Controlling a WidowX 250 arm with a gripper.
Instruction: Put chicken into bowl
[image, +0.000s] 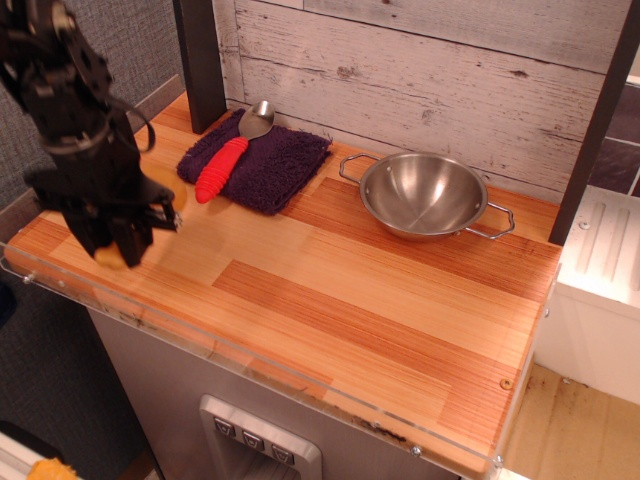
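Over at the far left of the wooden counter (330, 290), the black gripper (112, 240) hangs above the near-left corner with its fingers (128, 238) pinched on the chicken (160, 195). Golden-tan patches of the toy show on both sides of the black fingers: one rounded bit to the upper right, and a small tip poking out below near the counter's edge. The chicken looks lifted off the surface, though motion blur makes the gap hard to judge.

Just right of the gripper, toward the far side, a dark purple cloth (270, 165) lies flat on the wood. A spoon (230, 150) rests on it at an angle, its red ribbed handle pointing near-left and its metal scoop reaching the far edge of the cloth.

Further right, near the pale plank wall (420, 70), the bowl (425, 195) sits upright on the counter, shiny, with wire loop handles on its left and right sides. It is well apart from the chicken.
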